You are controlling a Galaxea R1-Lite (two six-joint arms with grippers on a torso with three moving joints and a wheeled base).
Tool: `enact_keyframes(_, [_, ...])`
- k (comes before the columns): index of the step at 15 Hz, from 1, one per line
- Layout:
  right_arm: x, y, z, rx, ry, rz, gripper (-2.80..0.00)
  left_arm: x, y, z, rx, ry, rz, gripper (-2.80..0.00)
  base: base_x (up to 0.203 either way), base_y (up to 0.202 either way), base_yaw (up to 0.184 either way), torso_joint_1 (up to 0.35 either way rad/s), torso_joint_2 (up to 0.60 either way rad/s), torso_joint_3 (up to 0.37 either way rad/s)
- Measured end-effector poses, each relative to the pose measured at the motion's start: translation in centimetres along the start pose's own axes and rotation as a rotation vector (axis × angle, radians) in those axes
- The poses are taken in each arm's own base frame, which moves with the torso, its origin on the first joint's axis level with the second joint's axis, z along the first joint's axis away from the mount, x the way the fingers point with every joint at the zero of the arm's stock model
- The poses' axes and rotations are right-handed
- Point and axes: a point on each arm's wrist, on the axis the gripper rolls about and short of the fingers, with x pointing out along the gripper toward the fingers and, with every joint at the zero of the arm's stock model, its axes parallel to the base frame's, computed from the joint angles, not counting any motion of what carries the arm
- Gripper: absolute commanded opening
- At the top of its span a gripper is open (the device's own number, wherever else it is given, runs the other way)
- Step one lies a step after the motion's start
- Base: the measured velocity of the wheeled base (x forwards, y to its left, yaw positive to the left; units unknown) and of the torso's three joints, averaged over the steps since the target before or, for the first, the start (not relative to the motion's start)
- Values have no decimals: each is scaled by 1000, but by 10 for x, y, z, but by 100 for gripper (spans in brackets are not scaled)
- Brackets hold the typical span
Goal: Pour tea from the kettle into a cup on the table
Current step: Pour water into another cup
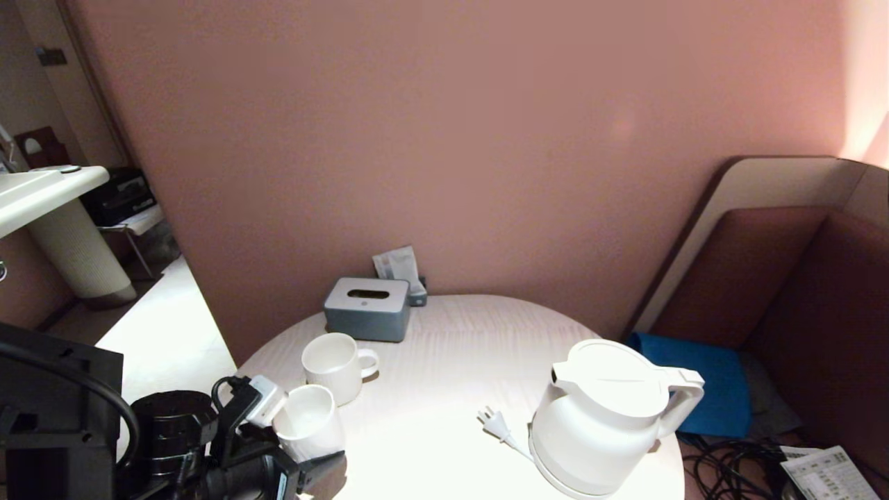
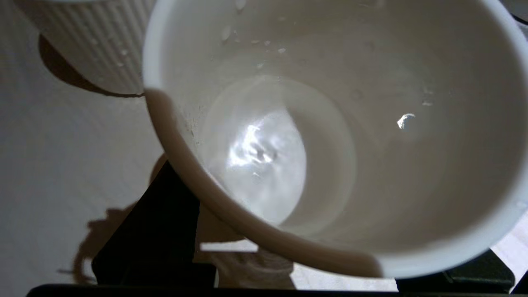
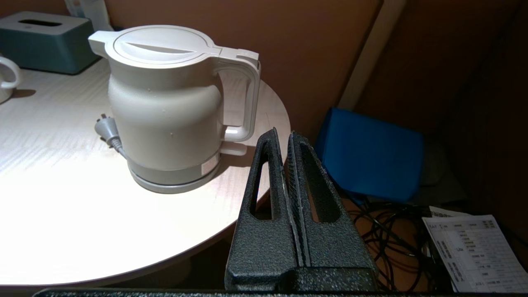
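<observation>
Textured black right gripper (image 3: 288, 142) beside smooth rounded kettle (image 3: 165, 111)

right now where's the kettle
In the head view the kettle stands on the table at its near right edge, its plug lying just to its left.

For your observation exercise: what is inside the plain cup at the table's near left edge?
Looking into the cup from the left wrist view, a little clear liquid glints at the bottom, with droplets on the inner wall. What the liquid is cannot be told, and the table under the cup is covered.
</observation>
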Motion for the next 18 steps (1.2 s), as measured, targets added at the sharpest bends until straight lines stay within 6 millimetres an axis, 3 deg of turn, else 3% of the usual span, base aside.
enact_keyframes(6, [0,0,0,0,0,0,-280,-13,11,-3,-37,1,63,-280,0,0,0,0,0,0])
enact_keyframes(12, [0,0,0,0,0,0,-280,-32,42,-3,-100,-41,207,-280,0,0,0,0,0,0])
enact_keyframes(18, [0,0,0,0,-1,0,-280,-16,76,10,-39,-114,319,-280,0,0,0,0,0,0])
